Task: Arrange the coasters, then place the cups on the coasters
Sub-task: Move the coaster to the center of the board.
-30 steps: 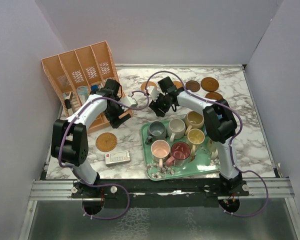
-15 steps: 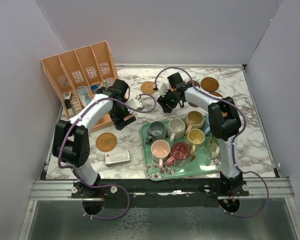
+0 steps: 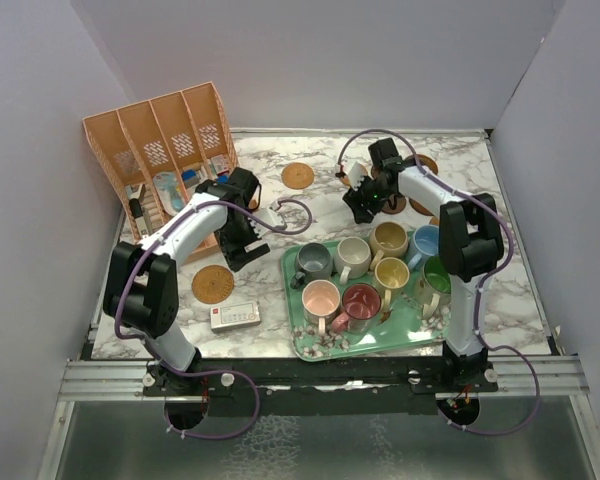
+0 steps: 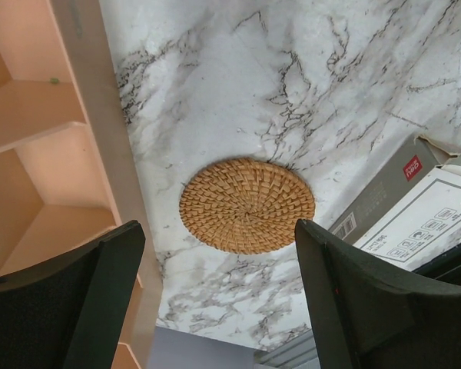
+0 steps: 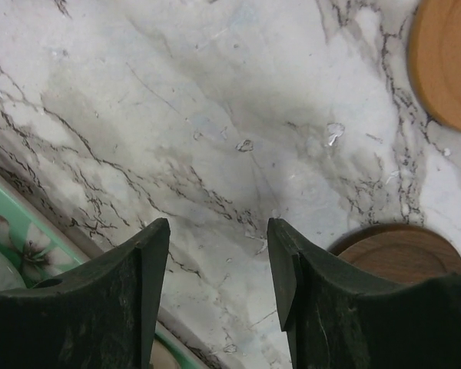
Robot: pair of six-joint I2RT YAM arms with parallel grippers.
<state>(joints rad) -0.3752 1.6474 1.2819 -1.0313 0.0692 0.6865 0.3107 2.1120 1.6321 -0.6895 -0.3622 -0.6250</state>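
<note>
Left arm [image 3: 185, 225] bent at the elbow, forearm reaching inward, wrist pitched down. Left gripper [image 4: 219, 238] jaws wide apart, nothing between them. Right arm [image 3: 430, 190] stretched forward, forearm angled inward. Right gripper [image 5: 217, 238] points down, jaws partly apart, empty.

**Left gripper** [image 4: 219, 246]: a coaster [image 4: 247, 205] lies on the table [image 4: 292, 77] below the gap between its fingers, with the rack [image 4: 54, 154] beside the left finger and the box [image 4: 415, 207] beside the right.

**Right gripper** [image 5: 215, 238]: a second coaster [image 5: 448, 61] lies ahead to the right and a third [image 5: 399, 257] beside the right finger. The tray [image 5: 15, 223] lies at its left, with cups [image 3: 353, 255] in it.
</note>
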